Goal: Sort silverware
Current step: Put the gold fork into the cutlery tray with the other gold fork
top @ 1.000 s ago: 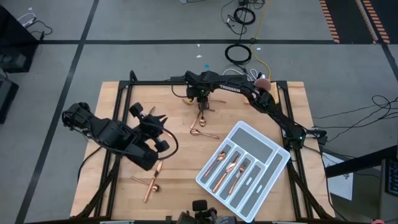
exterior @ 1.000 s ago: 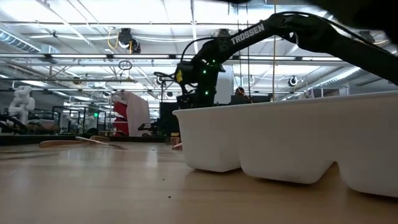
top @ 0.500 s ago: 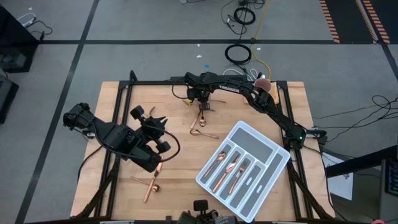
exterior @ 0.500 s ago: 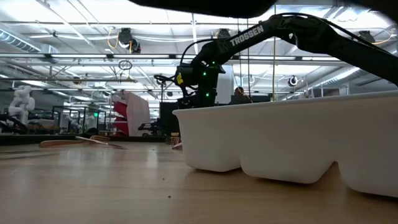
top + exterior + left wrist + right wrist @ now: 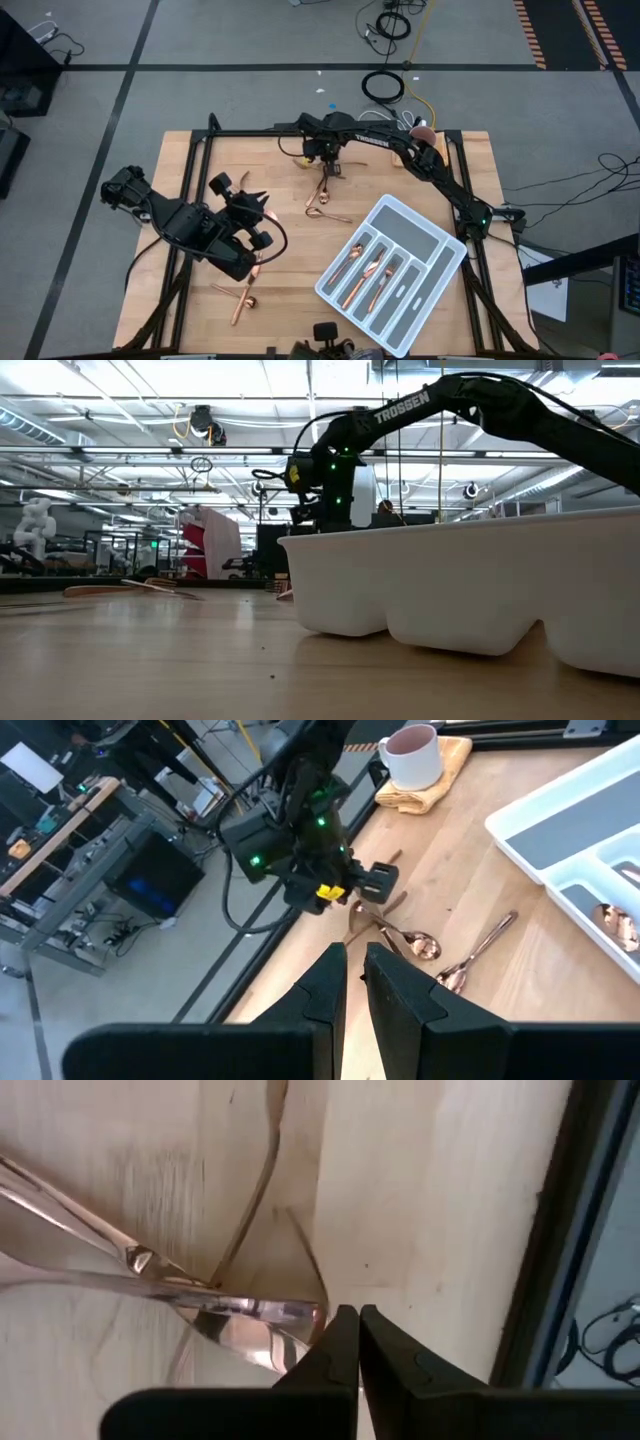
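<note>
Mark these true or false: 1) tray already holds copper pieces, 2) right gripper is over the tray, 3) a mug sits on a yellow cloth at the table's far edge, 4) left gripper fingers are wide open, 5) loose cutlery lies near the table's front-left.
1) True. The tray holds several copper pieces in its slots.
2) False. The right gripper is beyond the tray, over loose spoons on the table.
3) True. The mug sits on a yellow cloth.
4) False. The left gripper has its fingers nearly together.
5) True. A crossed pair of utensils lies there.
</note>
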{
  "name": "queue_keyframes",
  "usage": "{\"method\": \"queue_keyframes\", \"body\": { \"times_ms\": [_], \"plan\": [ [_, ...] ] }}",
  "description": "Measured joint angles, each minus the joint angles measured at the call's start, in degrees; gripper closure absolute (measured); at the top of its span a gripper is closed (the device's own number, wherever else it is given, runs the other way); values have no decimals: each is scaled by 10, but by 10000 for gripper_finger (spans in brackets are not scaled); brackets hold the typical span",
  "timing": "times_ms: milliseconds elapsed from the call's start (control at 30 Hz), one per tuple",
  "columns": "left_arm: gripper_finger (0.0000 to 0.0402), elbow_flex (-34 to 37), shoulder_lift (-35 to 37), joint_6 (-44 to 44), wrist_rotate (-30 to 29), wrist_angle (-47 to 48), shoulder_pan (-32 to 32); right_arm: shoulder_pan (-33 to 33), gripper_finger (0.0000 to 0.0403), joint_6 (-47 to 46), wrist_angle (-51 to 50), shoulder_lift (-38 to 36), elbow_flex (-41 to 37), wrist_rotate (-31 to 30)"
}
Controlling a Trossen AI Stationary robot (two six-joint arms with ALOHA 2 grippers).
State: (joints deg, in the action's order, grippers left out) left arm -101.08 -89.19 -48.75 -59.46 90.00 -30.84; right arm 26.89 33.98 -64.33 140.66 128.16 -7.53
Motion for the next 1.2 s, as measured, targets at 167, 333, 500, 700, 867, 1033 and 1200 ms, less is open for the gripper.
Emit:
{"method": "queue_keyframes", "body": {
  "times_ms": [167,333,500,700,867,1033,1200],
  "plan": [
    [353,0,0,-5,1,0,-4,-2,397,32,11,-1,-1,-10],
    [353,0,0,-19,2,0,-7,-18,344,69,39,0,-1,-3],
    [353,0,0,-20,9,0,-16,-32,280,94,59,8,-1,-54],
    [353,0,0,-20,20,0,-23,-29,272,93,27,25,-2,-53],
    [353,0,0,-20,23,0,-31,-26,287,89,45,36,-3,-45],
    [353,0,0,-20,23,0,-38,-26,299,57,49,37,-3,-35],
    [353,0,1,-20,23,0,-40,-21,323,0,54,37,-1,-12]
  ]
}}
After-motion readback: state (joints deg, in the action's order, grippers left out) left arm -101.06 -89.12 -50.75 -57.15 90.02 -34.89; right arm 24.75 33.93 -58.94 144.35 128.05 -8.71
